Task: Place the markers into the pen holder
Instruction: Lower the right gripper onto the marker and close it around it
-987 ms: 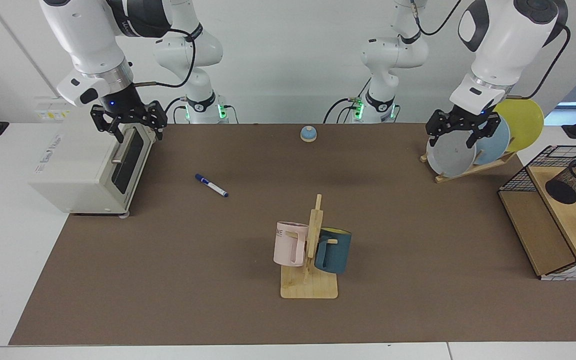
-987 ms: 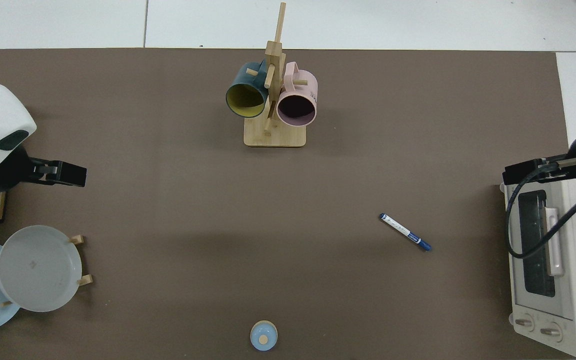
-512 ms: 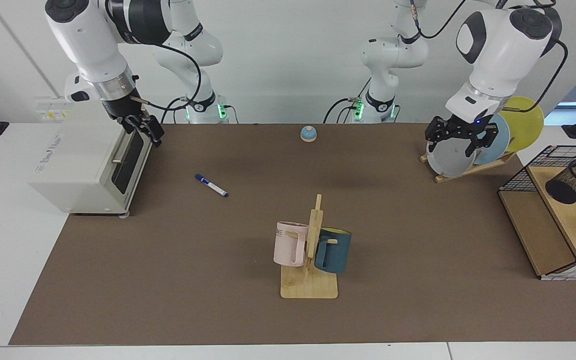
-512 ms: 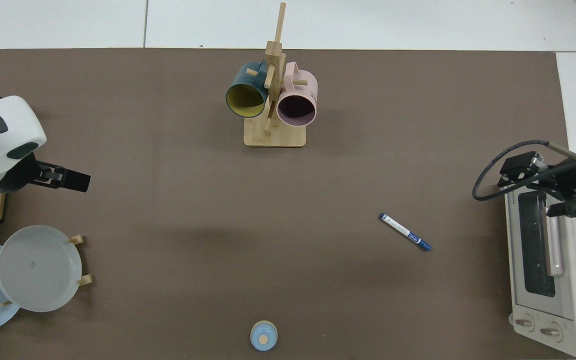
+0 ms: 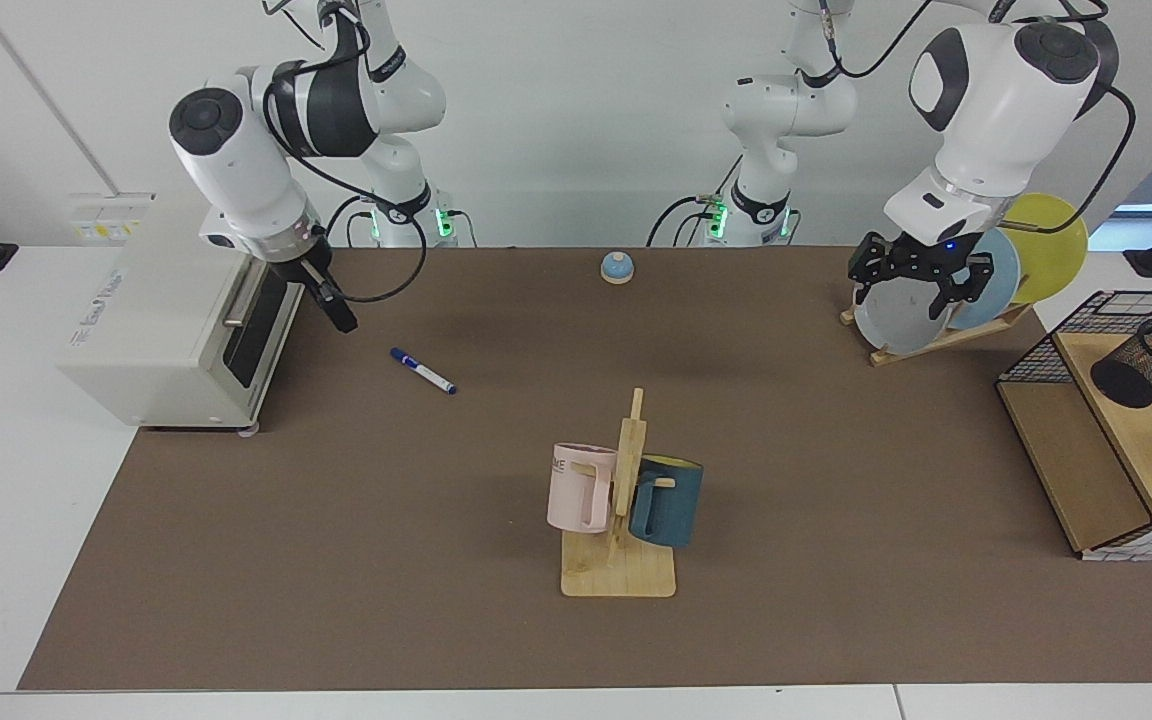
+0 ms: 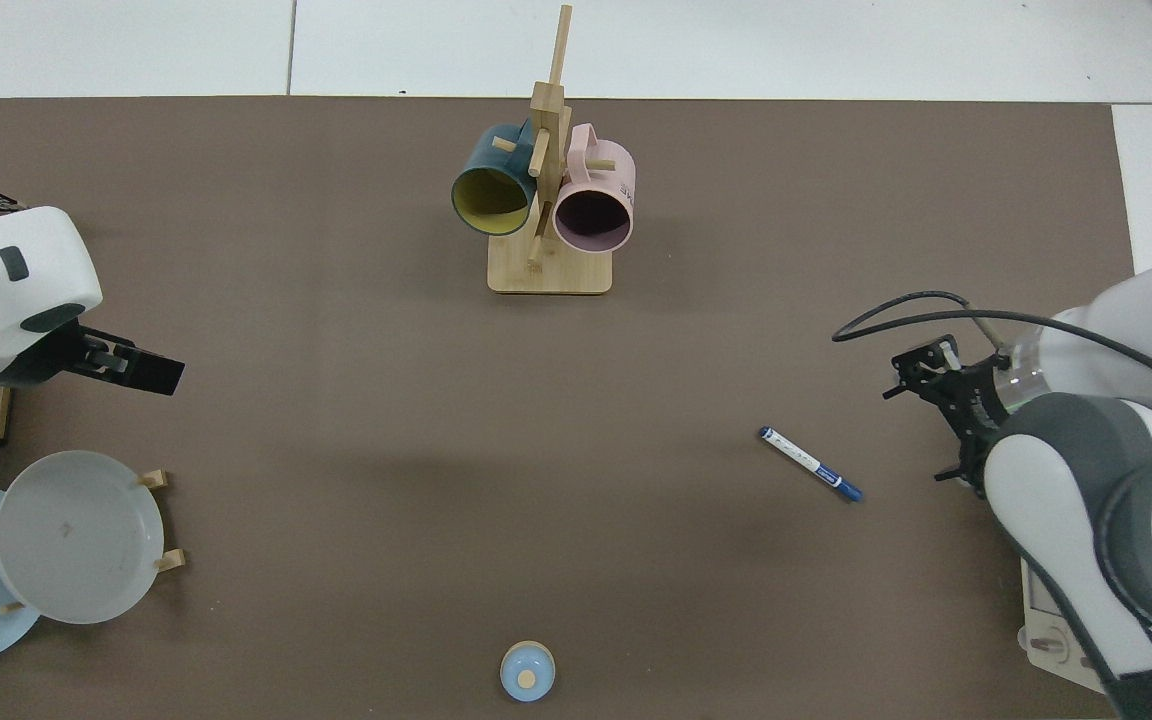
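A brown mat covers the surface (image 5: 336,560), white wall behind, and here in the facing view the marker (image 5: 423,370) lies flat on the mat, nearer the far edge, just out from the toaster oven (image 5: 171,330). The right tool (image 5: 340,318) hangs low beside the oven door, close to the marker but clear of it; seen edge-on, so I cannot tell how its fingers stand. Over at the other end, the left tool (image 5: 921,285) hovers in front of the plate rack (image 5: 936,300), fingers spread, nothing held. The pen holder (image 5: 1151,362) stands upright on the wooden shelf at that end. The mug stand (image 5: 621,520) sits mid-surface.

From the top view, the marker (image 6: 810,464) lies slantwise, alone on the mat. The right tool (image 6: 921,372) is nearby, apart from it. The left tool (image 6: 151,370) waits at the opposite edge, empty.
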Controlling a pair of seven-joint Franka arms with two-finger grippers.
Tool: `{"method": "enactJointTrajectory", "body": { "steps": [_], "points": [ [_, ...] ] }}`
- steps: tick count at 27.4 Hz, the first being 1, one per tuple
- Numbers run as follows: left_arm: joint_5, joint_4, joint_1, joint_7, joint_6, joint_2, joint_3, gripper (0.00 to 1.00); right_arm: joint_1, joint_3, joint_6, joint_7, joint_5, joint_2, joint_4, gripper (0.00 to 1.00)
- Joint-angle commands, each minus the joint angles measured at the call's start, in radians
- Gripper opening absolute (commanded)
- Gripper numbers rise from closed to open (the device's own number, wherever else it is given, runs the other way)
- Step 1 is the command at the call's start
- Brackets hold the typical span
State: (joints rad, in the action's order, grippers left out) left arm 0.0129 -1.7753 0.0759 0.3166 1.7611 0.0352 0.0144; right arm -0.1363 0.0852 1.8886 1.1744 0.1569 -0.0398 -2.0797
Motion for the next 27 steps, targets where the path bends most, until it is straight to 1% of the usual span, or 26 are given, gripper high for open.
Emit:
{"method": "enactJointTrajectory", "body": {
  "steps": [1, 4, 6, 8, 13, 15, 20, 27],
  "points": [
    [-0.001, -0.071, 0.001, 0.029, 0.037, 0.051, 0.004, 1.0, -0.039, 0.001, 0.236, 0.194, 0.066, 0.038, -0.129, 1.0],
    [-0.002, -0.102, 0.001, 0.025, 0.052, 0.066, 0.004, 1.0, -0.031, 0.001, 0.28, 0.26, 0.073, 0.073, -0.134, 1.0],
    [-0.002, -0.128, 0.001, 0.018, 0.06, 0.083, 0.004, 1.0, -0.029, 0.001, 0.288, 0.261, 0.105, 0.086, -0.135, 1.0],
    [-0.004, -0.147, 0.001, 0.013, 0.07, 0.095, 0.004, 1.0, -0.028, 0.001, 0.297, 0.261, 0.13, 0.09, -0.143, 1.0],
    [-0.004, -0.165, 0.001, 0.022, 0.072, 0.106, 0.004, 1.0, -0.019, 0.001, 0.333, 0.258, 0.165, 0.089, -0.192, 1.0],
    [-0.004, -0.173, 0.001, 0.027, 0.069, 0.109, 0.004, 1.0, -0.011, 0.001, 0.351, 0.258, 0.17, 0.089, -0.21, 1.0],
    [-0.005, -0.214, 0.002, 0.099, 0.072, 0.143, 0.006, 1.0, -0.023, 0.001, 0.359, 0.245, 0.171, 0.089, -0.241, 1.0],
    [-0.01, -0.242, 0.002, 0.12, 0.06, 0.163, 0.006, 1.0, -0.023, 0.001, 0.354, 0.231, 0.171, 0.066, -0.286, 1.0]
  ]
}}
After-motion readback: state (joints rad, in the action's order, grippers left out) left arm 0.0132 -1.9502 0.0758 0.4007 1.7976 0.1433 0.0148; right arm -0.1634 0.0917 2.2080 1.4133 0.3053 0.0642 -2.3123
